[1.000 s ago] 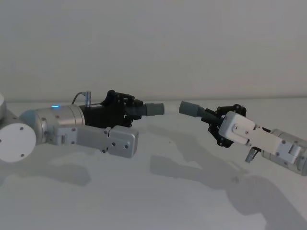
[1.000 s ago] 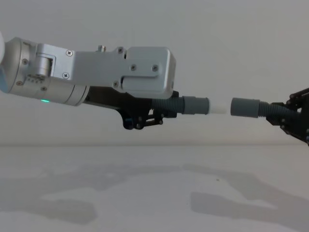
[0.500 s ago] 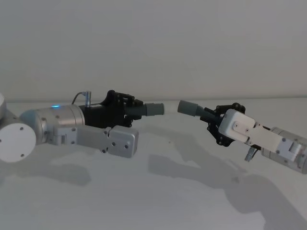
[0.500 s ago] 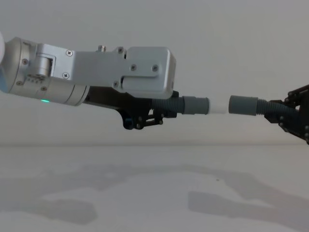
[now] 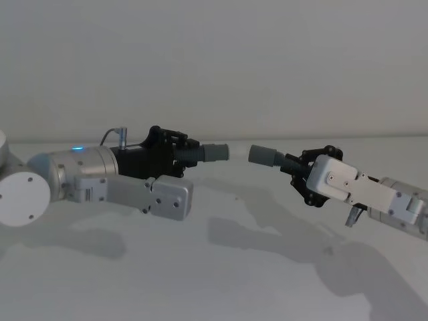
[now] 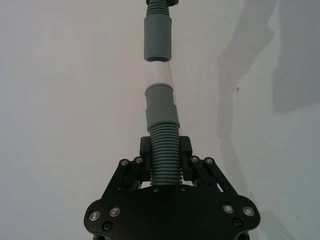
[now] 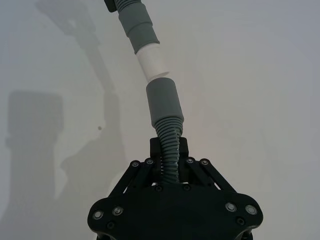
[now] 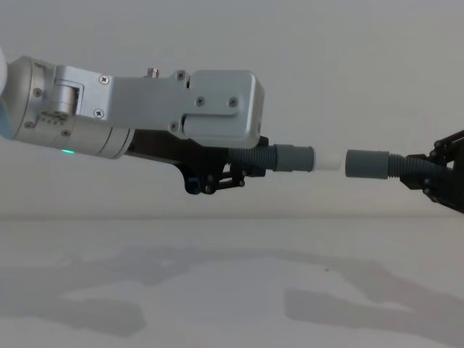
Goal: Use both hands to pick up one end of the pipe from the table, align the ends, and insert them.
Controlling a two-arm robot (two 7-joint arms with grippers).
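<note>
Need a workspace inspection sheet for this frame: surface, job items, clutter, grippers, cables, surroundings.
Surface: white table, shadows on it.
Job's things: left hose piece with white spigot facing right hose piece's cuff; small gap between, not inserted, both held above the table.
Clutter: nothing seen.
Grippers: left gripper shut on left hose piece's ribbed body; right gripper shut on right hose piece's ribbed body.
Cables: thin cable loop on left arm.
Surroundings: plain pale wall.

Ribbed grey plastic pipe (image 8: 255,158) – smooth cuffs (image 8: 293,157) – matte white table (image 8: 232,290)
</note>
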